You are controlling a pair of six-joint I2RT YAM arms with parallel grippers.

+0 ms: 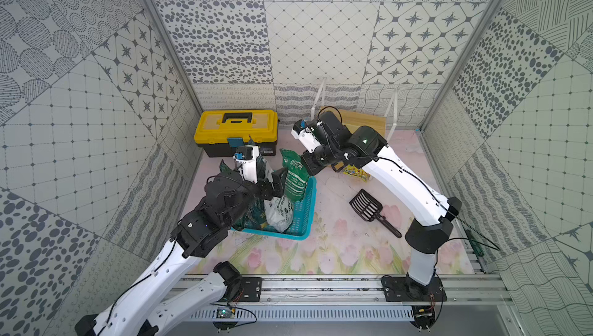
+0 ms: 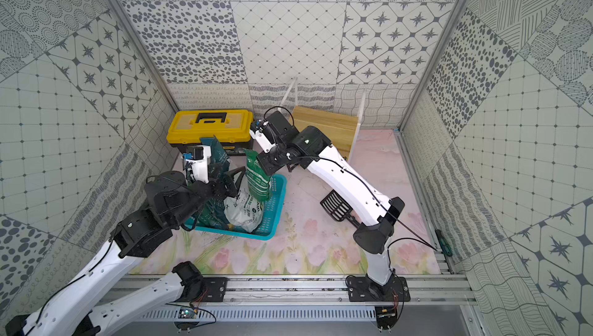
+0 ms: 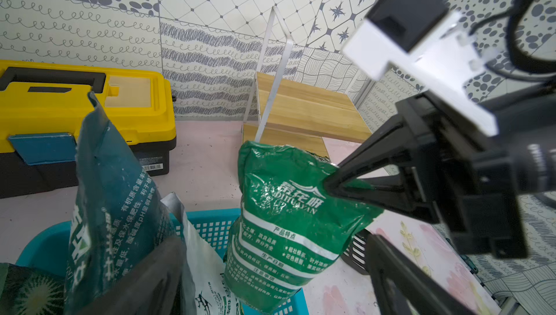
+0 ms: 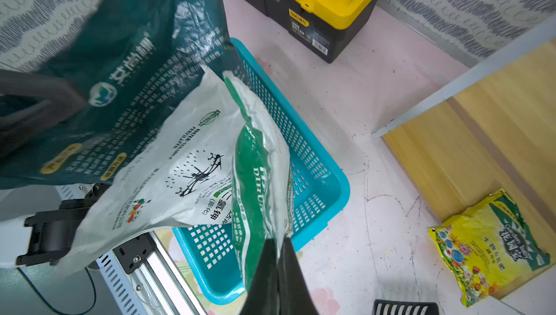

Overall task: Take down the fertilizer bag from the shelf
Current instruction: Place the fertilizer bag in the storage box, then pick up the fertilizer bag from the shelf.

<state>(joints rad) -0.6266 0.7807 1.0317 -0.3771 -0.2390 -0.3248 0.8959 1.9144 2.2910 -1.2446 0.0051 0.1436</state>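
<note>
— Three bags stick up out of the blue basket [image 1: 309,212]. Which one is the fertilizer bag?

— The green bag [image 3: 285,223]. It says "DIHUAYAN" in white letters, with Chinese words under that.

— Who has it?

— The right gripper [image 3: 331,184]. Its two black fingers are squeezed tight on the top edge of the bag.

— Which way does the bag go?

— Its long side runs up and down. The top is up at the fingers, and the bottom is down in the basket. The shelf [image 1: 365,122] stands behind it by the back wall, not touching it.

— And the other arm?

— The left gripper [image 2: 231,183] is over the basket with its fingers spread wide. It holds nothing.

— Any more words?

— The white bag [image 4: 168,178] says "WATER-SOLUBLE FERTILIZER". The yellow bag [image 4: 487,244] by the shelf says "Garden baby". The dark bag [image 4: 135,57] only has Chinese writing.
</note>
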